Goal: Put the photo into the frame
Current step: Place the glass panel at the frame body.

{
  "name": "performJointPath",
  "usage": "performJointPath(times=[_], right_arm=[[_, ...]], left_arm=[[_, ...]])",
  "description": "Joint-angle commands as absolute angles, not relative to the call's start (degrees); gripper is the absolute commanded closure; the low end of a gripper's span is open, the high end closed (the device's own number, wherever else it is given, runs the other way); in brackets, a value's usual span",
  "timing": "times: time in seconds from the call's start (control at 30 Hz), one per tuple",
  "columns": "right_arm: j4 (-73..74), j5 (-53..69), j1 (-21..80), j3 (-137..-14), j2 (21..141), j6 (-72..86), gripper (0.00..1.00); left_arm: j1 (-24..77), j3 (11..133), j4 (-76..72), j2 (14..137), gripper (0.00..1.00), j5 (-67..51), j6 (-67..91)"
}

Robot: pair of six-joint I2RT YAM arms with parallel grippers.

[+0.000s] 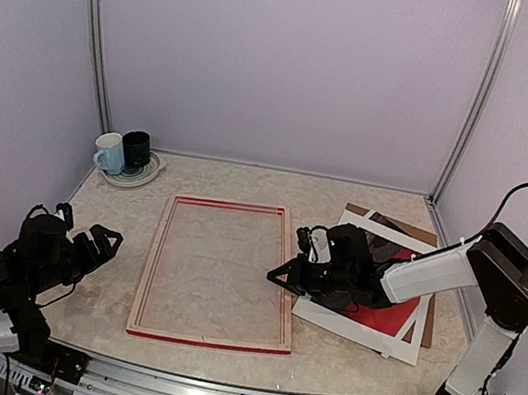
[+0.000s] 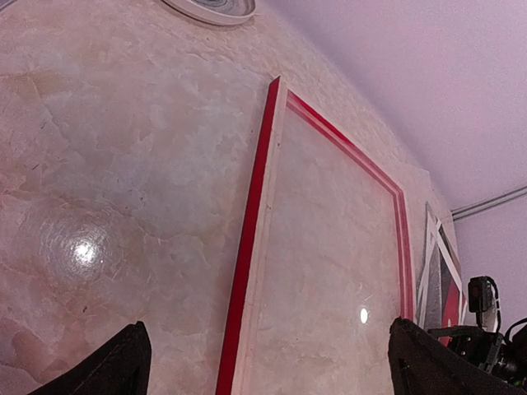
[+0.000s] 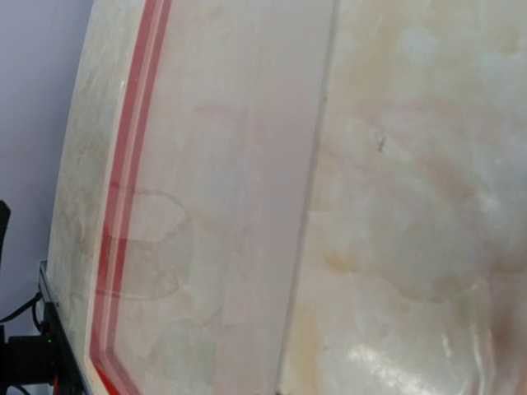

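1. Frame [image 1: 155,260] lies flat at the middle of the desk [image 1: 246,186], with red showing along its rails and bare desk visible through its opening.
2. The photo [image 1: 388,318] lies at 3 o'clock from the frame, just beside it and skewed. Its red picture side faces up inside a white margin. The right arm covers much of it.
3. A brown board [image 1: 428,324] shows under the photo along its 3 o'clock and 12 o'clock edges.
4. The right claw [image 1: 279,272] is closed, with the edge of a clear sheet between its fingers. It sits low by the frame's 3 o'clock rail, pointing toward 9 o'clock. I cannot tell whether it touches the rail.
5. The left claw [image 1: 89,227] is spread wide and empty. It is at 9 o'clock from the frame, apart from it, and faces the frame's near rail.
6. A pale mug [image 1: 109,153] and a dark mug [image 1: 136,149] stand side by side on a plate [image 1: 149,176] in the desk's 10 o'clock corner.
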State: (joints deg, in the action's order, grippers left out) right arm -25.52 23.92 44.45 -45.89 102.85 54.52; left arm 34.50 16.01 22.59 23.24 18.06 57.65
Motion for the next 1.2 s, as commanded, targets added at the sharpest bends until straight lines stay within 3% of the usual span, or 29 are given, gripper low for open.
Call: performJointPath(times=[0.0,1.17], right_arm=[[-25.5,23.1,44.0,-45.5,101.2,53.0,1.00],[-23.0,22.3,44.0,-45.8,99.7,52.4,1.00]], left_arm=[[34.8,15.3,22.2,23.2,0.01,18.5,57.7],[34.8,15.3,22.6,23.0,0.01,18.8,57.9]])
